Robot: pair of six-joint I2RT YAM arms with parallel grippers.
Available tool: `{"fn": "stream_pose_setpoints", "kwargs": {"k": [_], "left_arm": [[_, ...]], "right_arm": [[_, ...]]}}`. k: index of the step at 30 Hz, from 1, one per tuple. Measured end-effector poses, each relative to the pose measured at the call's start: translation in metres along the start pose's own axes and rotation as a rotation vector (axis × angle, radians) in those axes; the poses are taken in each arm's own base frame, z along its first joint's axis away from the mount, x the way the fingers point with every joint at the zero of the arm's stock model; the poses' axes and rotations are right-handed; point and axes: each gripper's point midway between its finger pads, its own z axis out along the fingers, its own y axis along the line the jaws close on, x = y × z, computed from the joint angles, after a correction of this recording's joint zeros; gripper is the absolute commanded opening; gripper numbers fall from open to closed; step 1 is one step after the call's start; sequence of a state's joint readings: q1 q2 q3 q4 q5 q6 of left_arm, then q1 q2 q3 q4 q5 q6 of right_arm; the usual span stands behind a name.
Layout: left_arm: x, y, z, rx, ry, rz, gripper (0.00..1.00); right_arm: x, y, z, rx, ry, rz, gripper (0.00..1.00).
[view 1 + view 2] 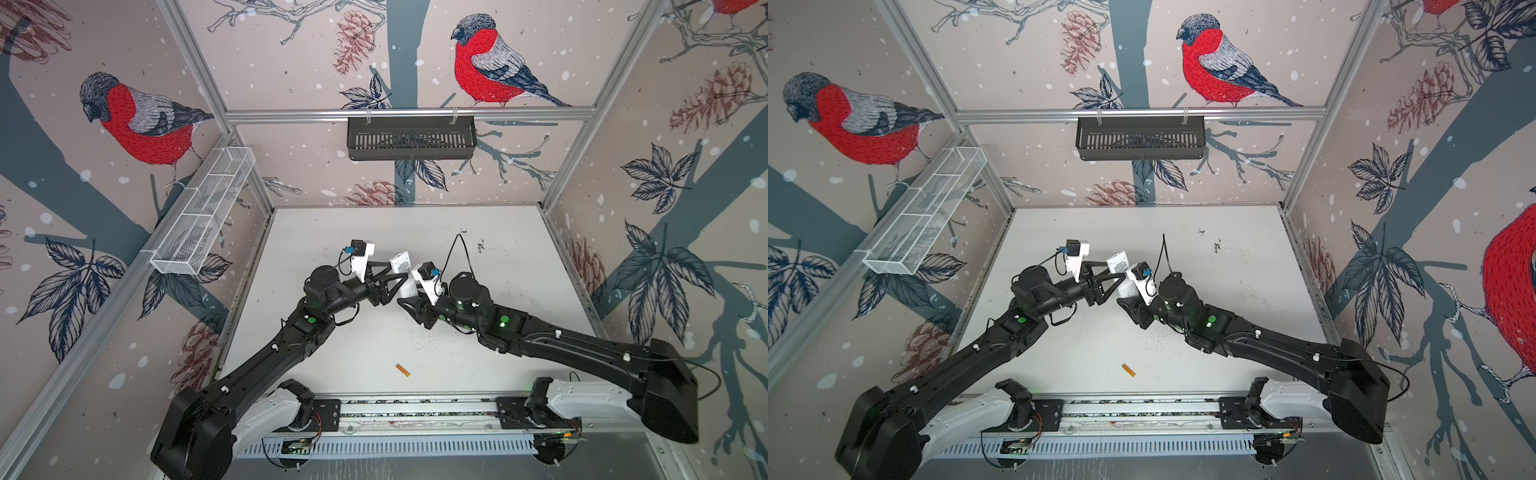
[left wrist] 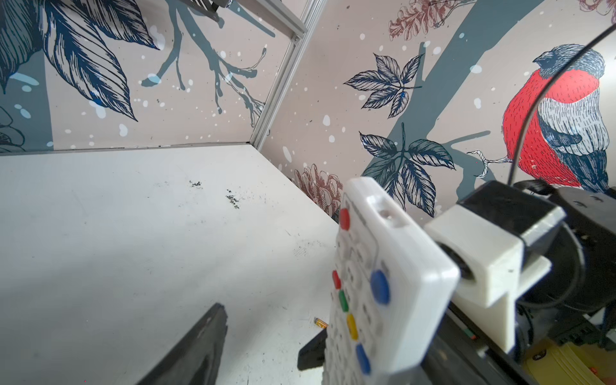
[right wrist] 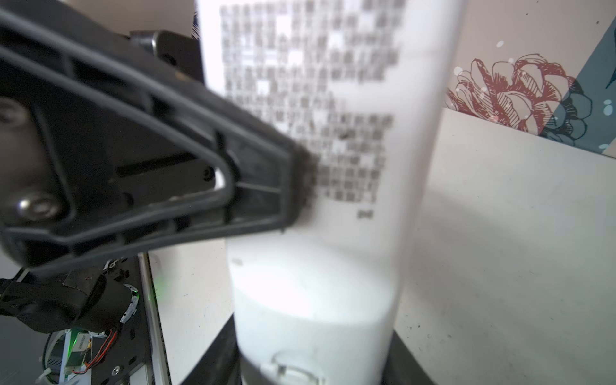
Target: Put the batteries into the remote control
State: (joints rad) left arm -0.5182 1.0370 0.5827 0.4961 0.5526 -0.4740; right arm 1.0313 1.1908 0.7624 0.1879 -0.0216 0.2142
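**Remote's up in the air between both arms, one battery lying on the table**

The remote control (image 1: pixel 401 262) is off the table (image 1: pixel 498 357). It's held up around the middle of the workspace, standing more or less on end with a bit of a tilt. The coloured-button end is the top end, and the left wrist view gets the button face.

The right gripper (image 3: pixel 316 350) is the one doing the holding. Its two black fingers sit on either side of the remote's lower end and pinch onto it. In the right wrist view the remote's back is a blurry block of print, way too soft to read.

The left gripper (image 1: pixel 399 277) is spread apart around the remote, higher up. One finger (image 3: pixel 260 186) has its tip against the printed back. The other finger (image 2: pixel 200 346) hangs well clear of the button face, with bare table showing in the gap. So it's touching, not pinching.

One battery (image 1: pixel 402 370) lies flat on the table near the front, between the two arm bases and well apart from both grippers. Both top views show it, and in the left wrist view it peeks out just beside the remote's edge.
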Motion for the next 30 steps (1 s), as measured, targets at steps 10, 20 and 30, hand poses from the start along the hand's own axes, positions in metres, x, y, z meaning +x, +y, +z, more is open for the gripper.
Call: {"fn": "stream_pose_setpoints", "kwargs": {"k": [10, 20, 30], "left_arm": [[0.01, 0.002, 0.003, 0.03, 0.001, -0.065, 0.49], [0.022, -0.002, 0.005, 0.122, -0.018, -0.17, 0.29], [0.021, 0.0, 0.005, 0.119, -0.036, -0.183, 0.12]], "right_arm": [[0.005, -0.003, -0.003, 0.078, -0.018, -0.057, 0.28], [0.016, -0.007, 0.006, 0.096, -0.01, -0.079, 0.32], [0.018, -0.014, 0.011, 0.019, -0.015, -0.046, 0.55]]}}
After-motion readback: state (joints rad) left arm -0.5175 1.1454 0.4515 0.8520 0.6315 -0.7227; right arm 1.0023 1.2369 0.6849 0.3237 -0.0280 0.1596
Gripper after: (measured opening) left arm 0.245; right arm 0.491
